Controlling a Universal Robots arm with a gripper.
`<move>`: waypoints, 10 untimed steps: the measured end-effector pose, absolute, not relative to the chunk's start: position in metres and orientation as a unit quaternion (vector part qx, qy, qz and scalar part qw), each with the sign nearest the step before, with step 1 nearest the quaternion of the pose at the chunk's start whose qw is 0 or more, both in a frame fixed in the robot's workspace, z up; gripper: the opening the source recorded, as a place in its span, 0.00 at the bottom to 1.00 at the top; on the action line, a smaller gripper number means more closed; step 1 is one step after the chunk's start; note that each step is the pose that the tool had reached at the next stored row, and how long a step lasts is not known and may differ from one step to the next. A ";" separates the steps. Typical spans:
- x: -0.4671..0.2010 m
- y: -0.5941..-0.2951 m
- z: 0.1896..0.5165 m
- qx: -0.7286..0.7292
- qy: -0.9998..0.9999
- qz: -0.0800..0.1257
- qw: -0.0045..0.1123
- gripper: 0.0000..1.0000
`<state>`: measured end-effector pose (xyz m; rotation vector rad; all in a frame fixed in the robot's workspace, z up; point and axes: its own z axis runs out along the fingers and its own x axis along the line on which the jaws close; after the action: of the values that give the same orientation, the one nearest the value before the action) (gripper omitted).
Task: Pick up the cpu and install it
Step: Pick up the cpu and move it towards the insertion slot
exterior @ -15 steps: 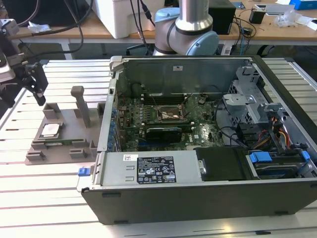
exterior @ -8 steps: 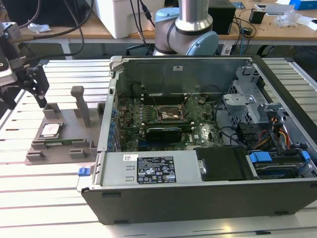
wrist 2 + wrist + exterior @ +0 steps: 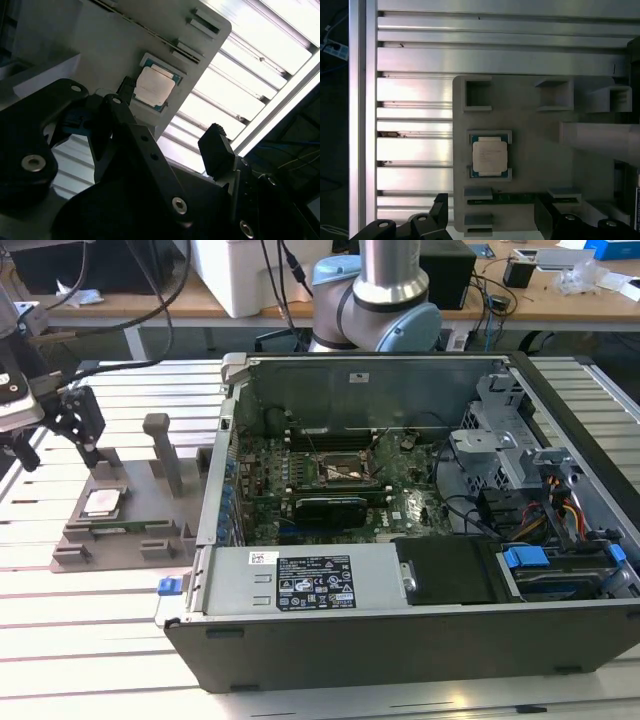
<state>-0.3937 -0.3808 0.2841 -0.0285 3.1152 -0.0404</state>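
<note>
My pincer [image 3: 57, 453] hangs open and empty over the grey holder [image 3: 140, 528]. The holder sits on the slatted tabletop [image 3: 90, 620], to the exterior view's left of the open computer case [image 3: 420, 645]. The cpu [image 3: 103, 502] lies flat in its recess in the holder, below my spread fingers [image 3: 217, 145] and clear of them.
</note>
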 end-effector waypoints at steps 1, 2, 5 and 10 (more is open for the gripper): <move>-0.393 -0.380 0.280 -0.010 1.000 -0.013 0.013 0.78; -0.393 -0.380 0.276 -0.013 1.000 -0.013 0.013 0.78; -0.392 -0.377 0.265 -0.022 1.000 -0.013 0.013 0.78; -0.392 -0.374 0.253 -0.023 1.000 -0.013 0.013 0.78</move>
<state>-0.3922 -0.3742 0.2531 -0.0727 3.1143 -0.0400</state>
